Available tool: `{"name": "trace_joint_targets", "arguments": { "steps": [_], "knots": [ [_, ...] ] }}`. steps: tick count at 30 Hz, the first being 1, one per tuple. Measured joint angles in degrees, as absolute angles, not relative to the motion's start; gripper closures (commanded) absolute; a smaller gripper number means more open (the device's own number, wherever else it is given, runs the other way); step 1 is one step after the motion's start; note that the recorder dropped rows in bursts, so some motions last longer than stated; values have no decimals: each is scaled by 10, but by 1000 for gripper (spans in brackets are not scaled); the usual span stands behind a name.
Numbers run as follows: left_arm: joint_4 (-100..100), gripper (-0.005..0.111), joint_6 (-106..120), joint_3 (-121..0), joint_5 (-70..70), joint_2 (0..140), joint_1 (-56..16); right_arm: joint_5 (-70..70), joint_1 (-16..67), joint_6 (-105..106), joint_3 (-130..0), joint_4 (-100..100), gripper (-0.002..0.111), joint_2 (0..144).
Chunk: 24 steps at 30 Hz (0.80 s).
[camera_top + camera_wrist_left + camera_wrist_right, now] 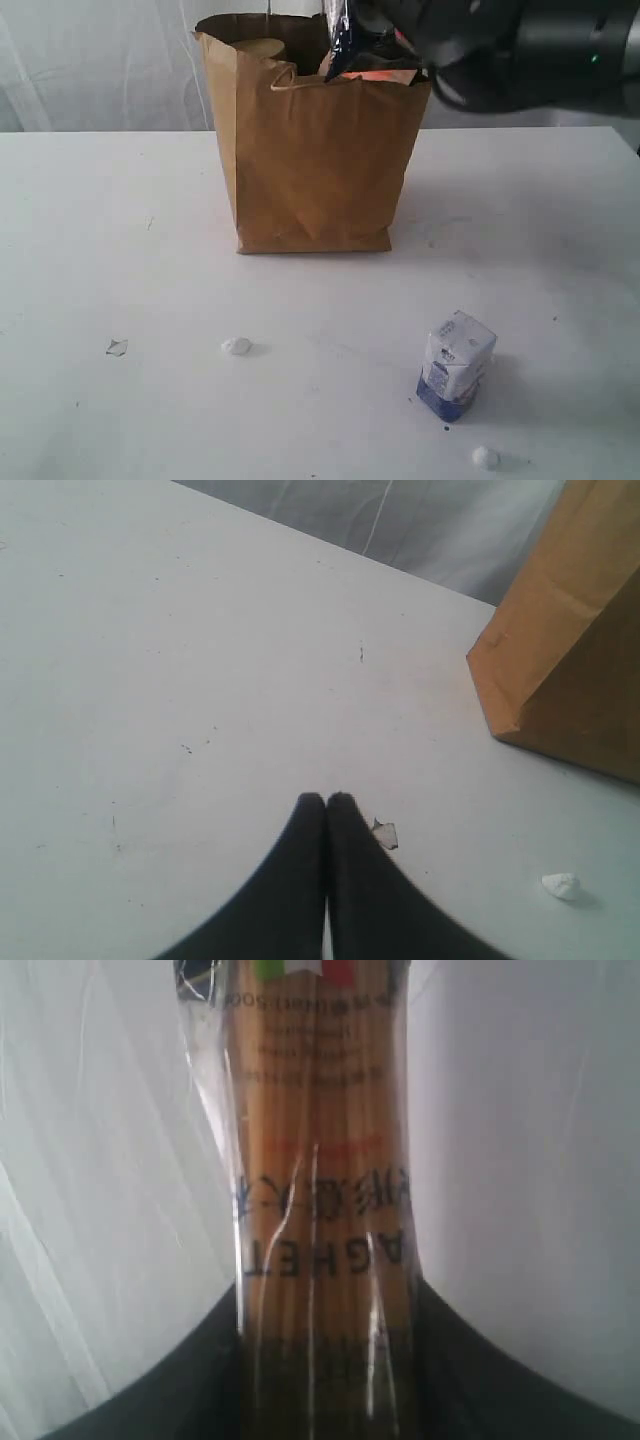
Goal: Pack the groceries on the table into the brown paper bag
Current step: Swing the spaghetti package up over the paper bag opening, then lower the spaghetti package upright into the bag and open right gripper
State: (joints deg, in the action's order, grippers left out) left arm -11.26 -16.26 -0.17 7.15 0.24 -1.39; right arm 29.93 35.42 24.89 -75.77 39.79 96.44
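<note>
Large flat white tabletop, specked and scuffed. Tall brown kraft paper bag stands upright at rear centre, mouth open. Right end effector grips a clear spaghetti packet above the bag mouth; the packet's lower end is hidden behind the front rim. Small white-blue carton stands on the tabletop front right, well apart from the bag. Left end effector is closed and empty, well above the tabletop. Small white crumbs lie in front of the bag.

Matt kraft-paper bag; glossy plastic spaghetti packet
</note>
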Motion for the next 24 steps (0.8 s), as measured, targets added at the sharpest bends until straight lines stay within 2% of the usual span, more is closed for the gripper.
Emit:
{"name": "trace_joint_targets", "arguments": {
  "steps": [4,11,15,24],
  "knots": [
    [-113,107,-163,-2,72,2,-14,451,354,51,-732,280,108,994],
    [-113,107,-163,-2,72,2,-14,633,354,-78,-730,227,108,1067],
    [-113,107,-163,-2,72,2,-14,649,351,-131,-730,256,108,1116],
    [-113,107,-163,-2,72,2,-14,653,313,-170,-770,246,108,1125]
  ]
}}
